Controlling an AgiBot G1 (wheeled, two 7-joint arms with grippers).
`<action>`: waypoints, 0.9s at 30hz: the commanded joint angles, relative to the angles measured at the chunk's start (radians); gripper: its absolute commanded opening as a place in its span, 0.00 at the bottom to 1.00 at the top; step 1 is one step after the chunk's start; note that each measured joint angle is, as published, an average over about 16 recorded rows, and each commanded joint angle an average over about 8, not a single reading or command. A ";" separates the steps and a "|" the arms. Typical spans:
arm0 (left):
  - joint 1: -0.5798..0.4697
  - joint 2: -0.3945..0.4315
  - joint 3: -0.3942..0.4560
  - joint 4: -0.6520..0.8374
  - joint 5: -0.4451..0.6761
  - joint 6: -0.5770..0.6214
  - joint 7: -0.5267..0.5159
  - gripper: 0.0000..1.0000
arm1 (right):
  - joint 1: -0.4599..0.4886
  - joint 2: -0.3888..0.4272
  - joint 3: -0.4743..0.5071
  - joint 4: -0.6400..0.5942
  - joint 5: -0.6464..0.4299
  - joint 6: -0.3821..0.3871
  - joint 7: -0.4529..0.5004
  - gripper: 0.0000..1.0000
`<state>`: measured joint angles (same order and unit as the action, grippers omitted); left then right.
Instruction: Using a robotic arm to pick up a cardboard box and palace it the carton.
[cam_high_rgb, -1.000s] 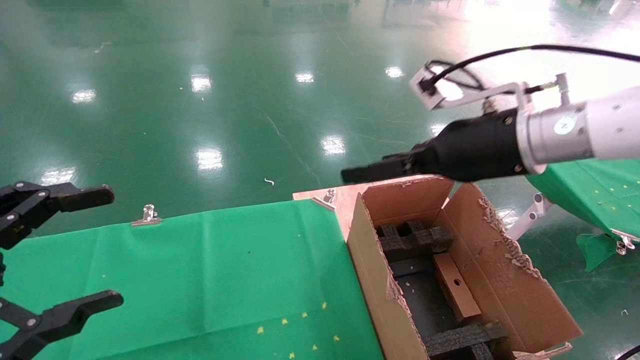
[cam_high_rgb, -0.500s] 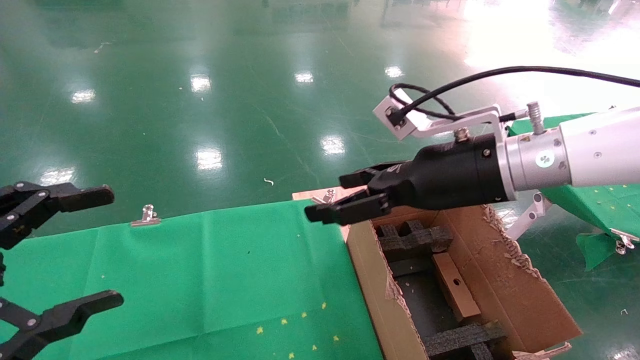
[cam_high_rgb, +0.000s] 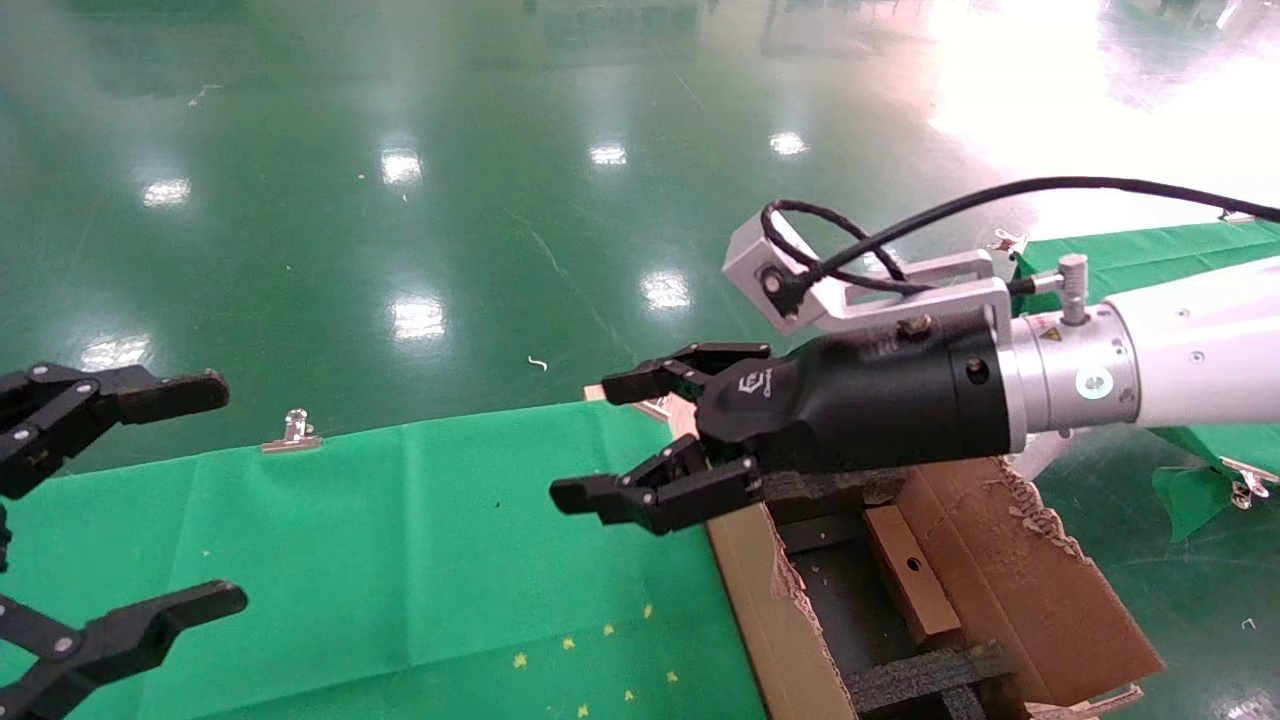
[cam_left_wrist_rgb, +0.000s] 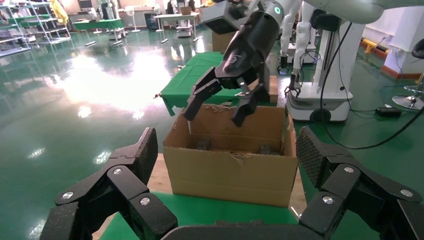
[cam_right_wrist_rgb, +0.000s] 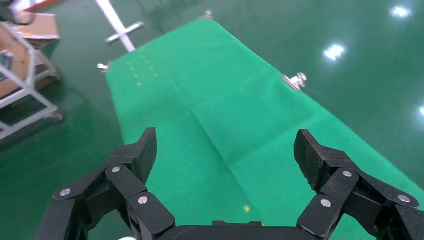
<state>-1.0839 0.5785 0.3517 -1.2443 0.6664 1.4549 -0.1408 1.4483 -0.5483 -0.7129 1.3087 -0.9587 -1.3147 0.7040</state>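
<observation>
The cardboard box (cam_high_rgb: 908, 572) is a small, flat, rectangular brown piece with one small round hole in its upper face. It lies tilted inside the carton (cam_high_rgb: 1020, 590), leaning against the carton's right inner wall, with black foam inserts (cam_high_rgb: 925, 678) beside and below it. The carton is large, brown and corrugated, with ragged, torn flap edges (most visible along its right rim). In the left wrist view the carton (cam_left_wrist_rgb: 232, 167) stands open-topped at the table edge.

The robotic arm, the right one, reaches across above the carton's far end; its right gripper (cam_high_rgb: 655, 435) hangs over the edge of the green cloth (cam_high_rgb: 430, 540), fingers spread wide and holding nothing. The right wrist view shows the same spread fingers (cam_right_wrist_rgb: 132, 155) above the green cloth (cam_right_wrist_rgb: 235, 125). The left gripper (cam_high_rgb: 120, 500) is parked at the left side of the table, likewise spread and empty.

The table is covered with green cloth, fastened at its far edge by a metal clip (cam_high_rgb: 293, 431). The floor (cam_high_rgb: 450, 200) is glossy green and reflects ceiling lights. The left wrist view shows shelving (cam_left_wrist_rgb: 25, 30) and other robot stands (cam_left_wrist_rgb: 320, 75) in the room.
</observation>
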 joint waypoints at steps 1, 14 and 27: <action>0.000 0.000 0.000 0.000 0.000 0.000 0.000 1.00 | -0.031 -0.005 0.036 -0.002 0.019 -0.015 -0.043 1.00; 0.000 0.000 0.000 0.000 0.000 0.000 0.000 1.00 | -0.235 -0.040 0.273 -0.015 0.144 -0.114 -0.325 1.00; 0.000 0.000 0.000 0.000 0.000 0.000 0.000 1.00 | -0.391 -0.066 0.454 -0.026 0.239 -0.189 -0.531 1.00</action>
<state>-1.0837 0.5785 0.3517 -1.2441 0.6662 1.4547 -0.1407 1.0679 -0.6126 -0.2716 1.2836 -0.7257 -1.4989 0.1865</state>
